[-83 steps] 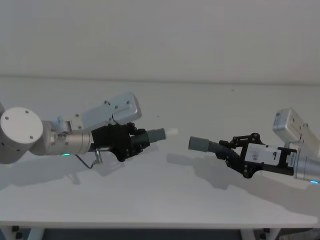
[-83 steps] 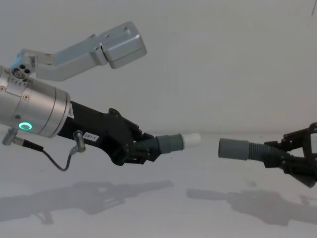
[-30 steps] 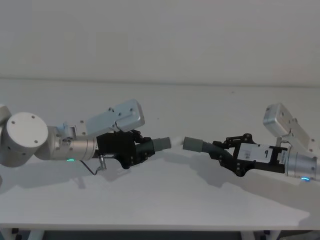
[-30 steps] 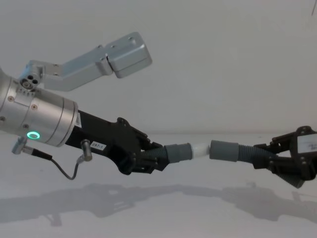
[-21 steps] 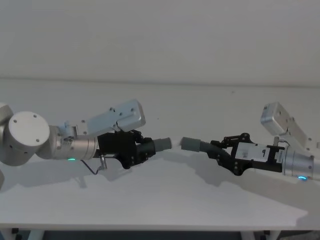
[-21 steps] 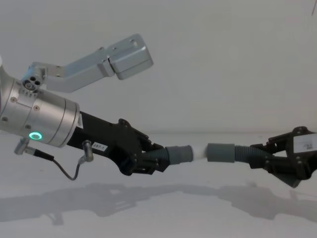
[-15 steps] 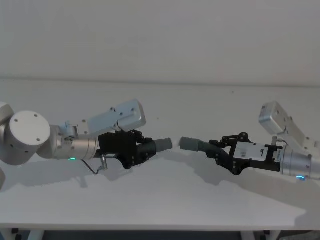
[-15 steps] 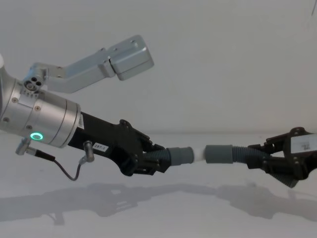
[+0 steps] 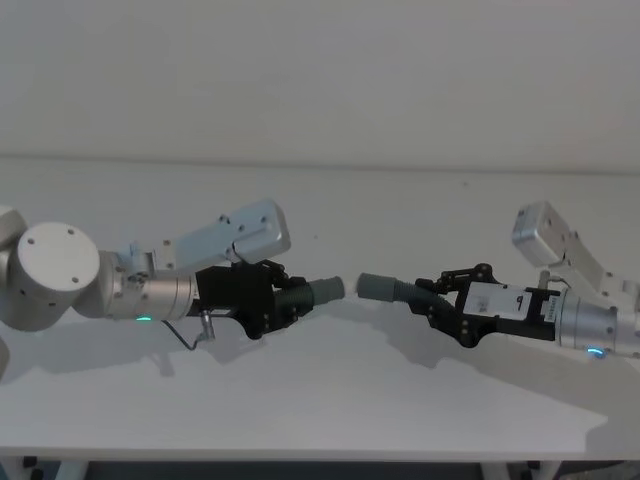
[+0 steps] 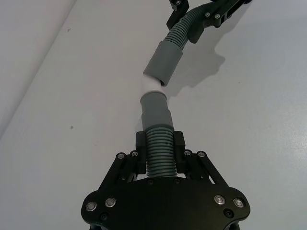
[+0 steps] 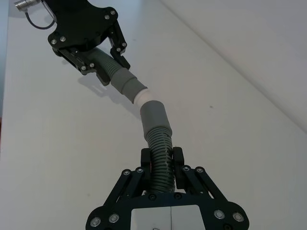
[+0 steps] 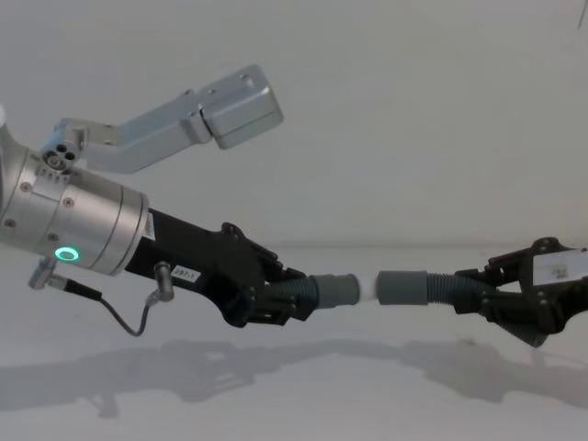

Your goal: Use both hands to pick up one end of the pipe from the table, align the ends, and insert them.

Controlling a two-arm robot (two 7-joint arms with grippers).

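White table (image 9: 330, 400): mid-frame, my left gripper (image 12: 292, 301) and right gripper (image 12: 485, 299) each clamp a pipe piece; whitish tip (image 12: 367, 288) at open cuff (image 12: 404, 287). Insertion step; I judge straight push next.

Ribbed grey plastic pipe (image 12: 404, 287), matte white table (image 9: 320, 400)

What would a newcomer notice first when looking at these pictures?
The eye falls first on the two pipe pieces held in the air above the white table, meeting tip to cuff at the centre. The left hand grips the ribbed part of the left piece, whose whitish tip sits at the mouth of the right piece's cuff. The right hand holds that piece from the right side.
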